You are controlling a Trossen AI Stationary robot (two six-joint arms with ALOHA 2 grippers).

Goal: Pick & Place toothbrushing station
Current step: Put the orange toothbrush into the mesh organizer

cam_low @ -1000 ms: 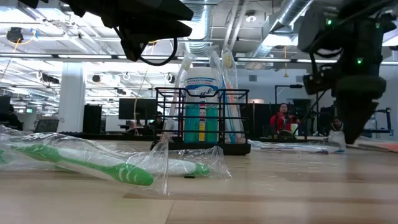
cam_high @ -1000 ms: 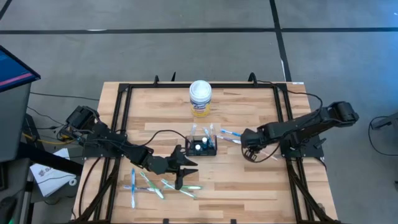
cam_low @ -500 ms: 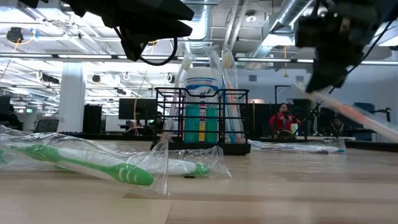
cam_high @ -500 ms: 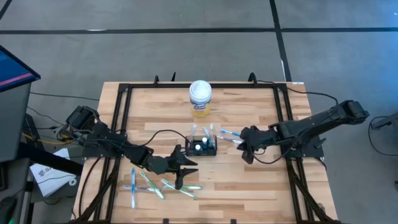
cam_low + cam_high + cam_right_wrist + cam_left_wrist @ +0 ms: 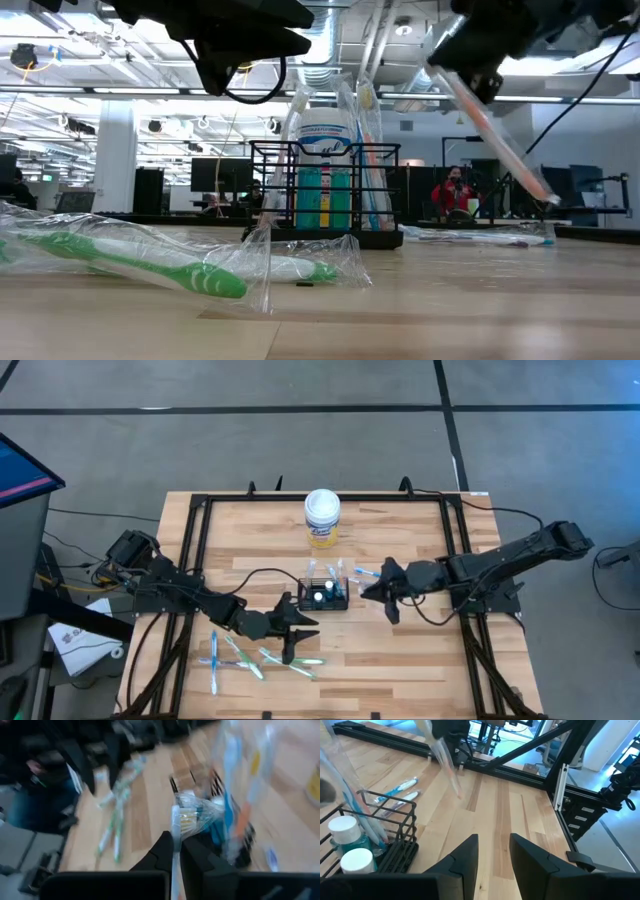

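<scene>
1. Toothbrushing station sits near the middle of your surface, a black wire caddy with wrapped toothbrushes and two white-capped bottles standing in it; in the low view it stands upright, flat on the wood.
2. Your right gripper is just beside the station's right end, raised off the surface. The right arm reaches in from the right edge, stretched low and nearly level across the frame rail.
3. Its fingers are clenched on a wrapped toothbrush, which runs out between them in the right wrist view; in the low view that toothbrush hangs tilted, slanting down and away from the gripper, clear of the wood.
4. Your left gripper waits in front of the station, nearer the front edge. The left arm comes in from the left edge, angled across the surface. Its fingers are released, with bare wood showing between them.
5. Loose wrapped toothbrushes lie scattered in front of the left gripper and to its front left; one green one lies flat in the low view's foreground.
6. A white-lidded canister stands behind the station, well apart.
</scene>
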